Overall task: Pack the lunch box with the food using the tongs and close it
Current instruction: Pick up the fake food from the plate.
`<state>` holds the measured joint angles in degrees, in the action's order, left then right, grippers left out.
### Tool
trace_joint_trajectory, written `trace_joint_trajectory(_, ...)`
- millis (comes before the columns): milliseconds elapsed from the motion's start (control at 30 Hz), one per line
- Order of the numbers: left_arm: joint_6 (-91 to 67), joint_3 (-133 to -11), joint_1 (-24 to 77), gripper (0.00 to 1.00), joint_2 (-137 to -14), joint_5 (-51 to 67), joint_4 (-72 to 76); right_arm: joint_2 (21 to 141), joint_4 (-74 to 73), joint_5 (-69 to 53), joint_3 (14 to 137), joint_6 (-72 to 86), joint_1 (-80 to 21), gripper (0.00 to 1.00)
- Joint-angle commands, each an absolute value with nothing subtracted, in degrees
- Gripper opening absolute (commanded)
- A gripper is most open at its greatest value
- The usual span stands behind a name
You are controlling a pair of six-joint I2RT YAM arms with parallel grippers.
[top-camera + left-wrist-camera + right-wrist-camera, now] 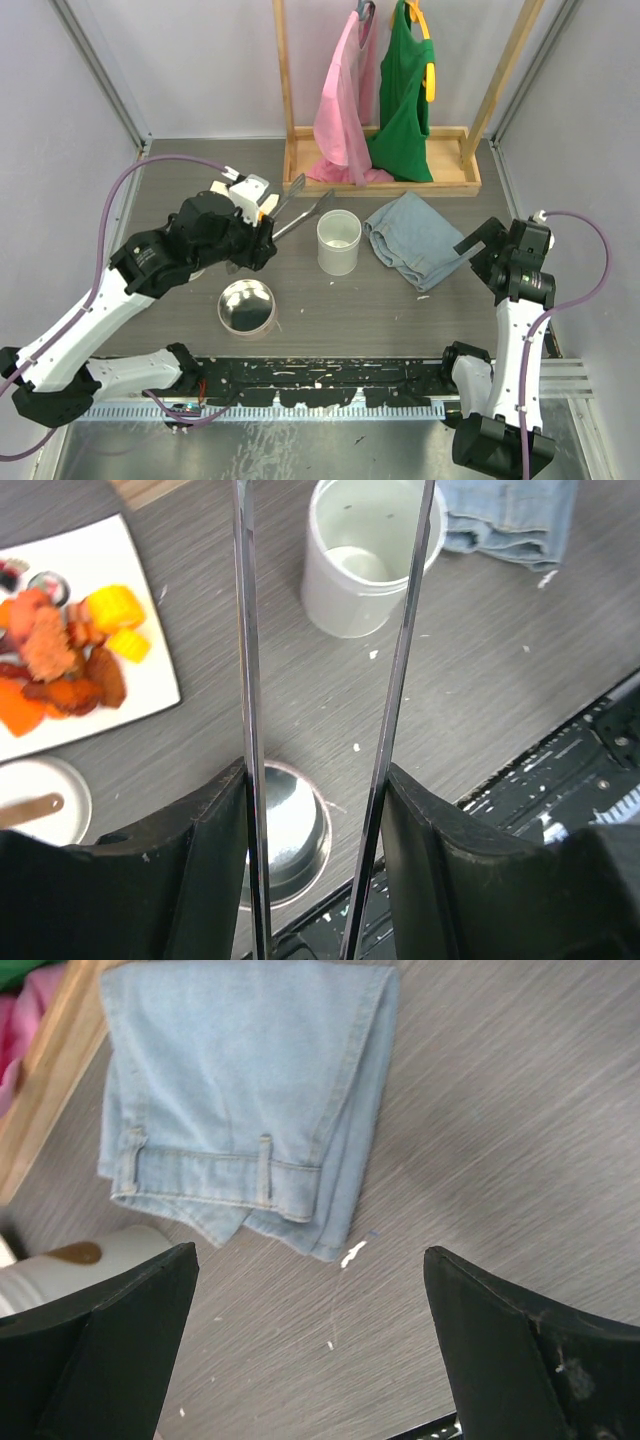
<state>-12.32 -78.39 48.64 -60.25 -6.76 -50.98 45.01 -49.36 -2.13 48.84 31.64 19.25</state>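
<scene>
Grey metal tongs (305, 205), long and V-shaped, are clamped between the left gripper's (315, 770) jaws, which press on both thin arms from outside. The tong tips hang over the tabletop (340, 310), just left of a white cylindrical container (338, 242) standing upright and uncovered; in the left wrist view those tips are cut off by the top edge. From above, the left arm hides most of the food. The wrist view shows orange, red, yellow and dark brown pieces (60, 665) heaped on a white rectangular plate (150, 692), itself cut off at the left edge. Near it, a small round white dish (35, 780) carries a thin brown stick (30, 808) and is partly hidden by a black finger. A round shiny steel dish (246, 305) sits nearer than the container. The right gripper (310, 1255) hovers on the right with jaws spread wide and gripping nothing, above a folded light-blue denim cloth (240, 1090).
</scene>
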Motion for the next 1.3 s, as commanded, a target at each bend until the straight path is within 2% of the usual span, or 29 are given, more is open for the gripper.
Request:
trace_joint_trajectory(0, -15.22, -78.64, 46.2, 0.52, -59.06, -11.96, -54.48, 44.74, -47.81, -12.75, 52.23, 29.63, 18.83, 1.0)
trace_joint_trajectory(133, -16.89, -78.97, 42.32, 0.51, -60.24, -10.72, -57.69, 45.12, -49.02, -20.89, 51.99, 28.74, 16.87, 0.99)
trace_joint_trajectory(467, -16.23, -80.92, 29.94, 0.47, -65.33, -3.62, -62.74, 46.75, -55.14, -24.53, 52.29, 22.25, 6.75, 0.98)
trace_joint_trajectory(667, -14.21, -81.75, 24.09, 0.47, -68.26, -3.87, -64.72, 48.79, -55.1, -25.79, 53.6, 21.09, 5.25, 0.98)
trace_joint_trajectory(967, -11.59, -80.07, 20.25, 0.47, -72.02, -5.67, -63.45, 50.41, -55.15, -26.07, 57.23, 20.31, 4.47, 0.98)
trace_joint_trajectory(1267, -10.46, -81.43, 18.86, 0.45, -78.68, -2.76, -60.06, 50.8, -54.85, -25.78, 57.41, 20.21, 3.67, 0.98)
